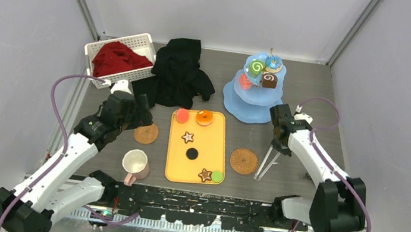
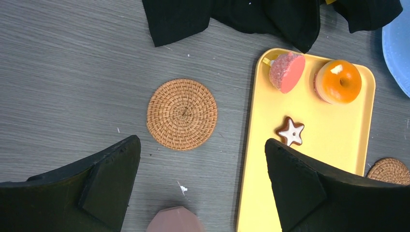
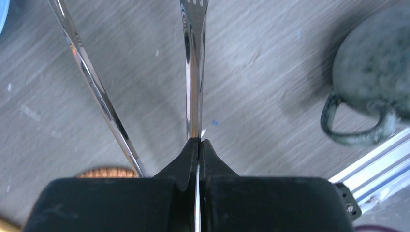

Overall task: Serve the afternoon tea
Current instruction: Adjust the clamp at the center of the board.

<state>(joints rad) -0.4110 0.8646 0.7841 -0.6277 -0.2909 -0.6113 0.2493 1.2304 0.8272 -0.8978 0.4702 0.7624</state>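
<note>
Right gripper pinching tongs (one arm), left gripper spread over coaster

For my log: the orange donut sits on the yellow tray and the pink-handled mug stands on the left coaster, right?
No. The top view shows the pink-handled mug on the table beside the left coaster, which is bare. The orange donut does sit on the yellow tray.

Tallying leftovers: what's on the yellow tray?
On the tray: pink round, orange donut, upper star cookie, black disc, lower star cookie, green piece. Nothing covered from above.
</note>
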